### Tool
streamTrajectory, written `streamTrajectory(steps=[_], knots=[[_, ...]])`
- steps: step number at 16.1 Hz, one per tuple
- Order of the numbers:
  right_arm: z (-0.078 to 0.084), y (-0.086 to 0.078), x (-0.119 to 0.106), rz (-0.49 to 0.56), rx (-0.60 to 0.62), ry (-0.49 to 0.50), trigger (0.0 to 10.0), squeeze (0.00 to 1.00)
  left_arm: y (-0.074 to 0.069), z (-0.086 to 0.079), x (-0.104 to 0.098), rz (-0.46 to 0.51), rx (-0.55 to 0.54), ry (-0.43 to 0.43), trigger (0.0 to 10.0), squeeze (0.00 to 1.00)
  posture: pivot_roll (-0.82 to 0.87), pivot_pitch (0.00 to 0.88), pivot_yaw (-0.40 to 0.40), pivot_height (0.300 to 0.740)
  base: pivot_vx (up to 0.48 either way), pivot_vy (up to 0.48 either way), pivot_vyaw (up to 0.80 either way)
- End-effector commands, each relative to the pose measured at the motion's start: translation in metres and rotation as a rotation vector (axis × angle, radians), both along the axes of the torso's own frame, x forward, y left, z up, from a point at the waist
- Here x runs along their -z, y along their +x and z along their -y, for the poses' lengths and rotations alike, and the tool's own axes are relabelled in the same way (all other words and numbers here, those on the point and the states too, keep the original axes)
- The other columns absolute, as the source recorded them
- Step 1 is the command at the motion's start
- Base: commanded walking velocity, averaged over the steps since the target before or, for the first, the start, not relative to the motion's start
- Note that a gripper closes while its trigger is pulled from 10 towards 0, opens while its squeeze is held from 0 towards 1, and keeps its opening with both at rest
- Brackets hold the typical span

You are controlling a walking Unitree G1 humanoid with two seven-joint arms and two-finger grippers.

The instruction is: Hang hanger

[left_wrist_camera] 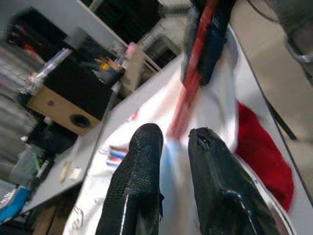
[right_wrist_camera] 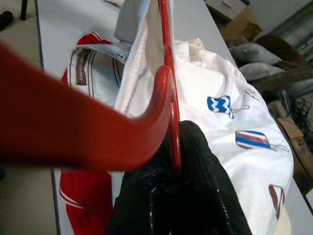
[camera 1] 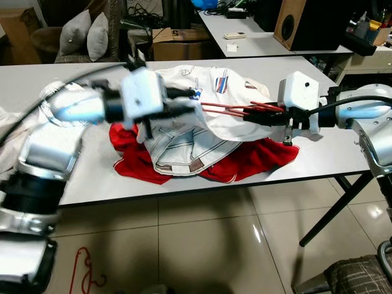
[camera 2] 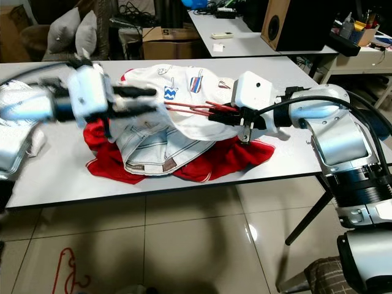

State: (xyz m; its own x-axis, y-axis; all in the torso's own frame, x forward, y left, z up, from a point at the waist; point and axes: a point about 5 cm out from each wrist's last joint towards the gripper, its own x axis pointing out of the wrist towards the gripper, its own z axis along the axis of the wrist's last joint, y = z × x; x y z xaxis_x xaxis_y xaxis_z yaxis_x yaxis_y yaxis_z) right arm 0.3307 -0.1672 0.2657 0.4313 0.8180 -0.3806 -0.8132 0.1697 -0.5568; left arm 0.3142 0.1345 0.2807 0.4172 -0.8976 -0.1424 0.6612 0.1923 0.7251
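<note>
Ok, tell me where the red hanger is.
The red hanger is at the table's middle, held in the right gripper, its arms reaching into the white shirt toward the left gripper.
</note>
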Motion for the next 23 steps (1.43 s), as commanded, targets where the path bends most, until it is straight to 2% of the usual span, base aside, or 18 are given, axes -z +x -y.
streamTrajectory(steps=[1,3,5,6,7,8,10,11,12,13,15,17,20,21,23], knots=[[-0.006,-0.003,0.0,-0.003,-0.026,-0.005,0.0,0.0,0.0,0.008,-0.003,0.007,0.003,-0.055,10.0,0.0,-0.01,0.0,-0.009,0.74,0.0,0.0,0.0],[-0.007,-0.003,0.003,-0.004,-0.028,-0.01,0.0,0.0,0.004,0.01,-0.023,0.029,-0.005,-0.214,10.0,0.0,-0.01,0.0,-0.008,0.74,0.0,0.0,0.0],[-0.006,-0.003,0.003,0.009,-0.013,-0.011,0.0,0.0,0.008,0.0,-0.039,0.048,-0.042,-0.301,10.0,0.0,-0.01,0.0,-0.004,0.74,0.0,0.0,0.0],[-0.004,-0.002,0.001,0.038,0.013,-0.021,0.0,0.0,0.019,-0.017,-0.05,0.076,-0.203,-0.414,10.0,0.0,-0.02,0.0,0.004,0.74,0.0,0.0,0.0],[-0.002,-0.005,-0.003,0.069,0.021,-0.017,0.0,0.0,0.024,-0.03,-0.048,0.039,-0.332,-0.497,10.0,0.0,-0.02,0.0,0.011,0.74,0.0,0.0,0.0],[-0.002,-0.006,-0.005,0.079,0.022,-0.013,0.0,0.0,0.024,-0.031,-0.045,0.016,-0.356,-0.525,10.0,0.0,-0.02,0.0,0.012,0.74,0.0,0.0,0.0],[-0.004,-0.013,-0.015,0.145,0.025,0.01,0.0,0.0,0.021,-0.033,-0.013,-0.07,-0.481,-0.614,10.0,0.0,-0.02,0.0,0.017,0.74,0.0,0.0,0.0],[-0.004,-0.015,-0.022,0.193,0.041,0.031,0.0,0.0,0.017,-0.033,0.005,-0.119,-0.523,-0.627,10.0,0.0,-0.02,0.0,0.017,0.74,0.0,0.0,0.0],[-0.004,-0.016,-0.031,0.247,0.066,0.063,1.7,0.0,0.012,-0.03,0.021,-0.171,-0.552,-0.629,10.0,0.0,-0.02,0.0,0.015,0.74,0.0,0.0,0.0],[-0.004,-0.016,-0.038,0.293,0.079,0.095,10.0,0.0,0.008,-0.028,0.028,-0.191,-0.566,-0.62,10.0,0.0,-0.02,0.0,0.014,0.74,0.0,0.0,0.0],[-0.003,-0.017,-0.06,0.415,0.134,0.213,10.0,0.0,-0.001,-0.022,0.039,-0.215,-0.601,-0.605,10.0,0.0,-0.02,0.0,0.005,0.74,-0.139,0.0,0.0],[0.005,-0.014,-0.075,0.476,0.197,0.251,10.0,0.0,-0.005,-0.028,0.036,-0.201,-0.644,-0.618,10.0,0.0,-0.02,0.0,0.007,0.74,-0.321,0.0,0.0],[0.015,-0.008,-0.083,0.515,0.261,0.275,10.0,0.0,-0.004,-0.045,0.021,-0.143,-0.687,-0.623,10.0,0.0,-0.02,0.0,0.004,0.74,-0.349,0.0,0.0],[0.018,-0.005,-0.089,0.525,0.285,0.325,10.0,0.0,-0.003,-0.052,0.017,-0.125,-0.711,-0.633,10.0,0.0,-0.02,0.0,0.001,0.74,-0.36,0.0,0.0],[0.017,-0.004,-0.091,0.472,0.225,0.349,10.0,0.0,-0.002,-0.063,0.009,-0.082,-0.742,-0.627,10.0,0.0,-0.01,0.0,-0.009,0.74,-0.308,0.0,0.0]])
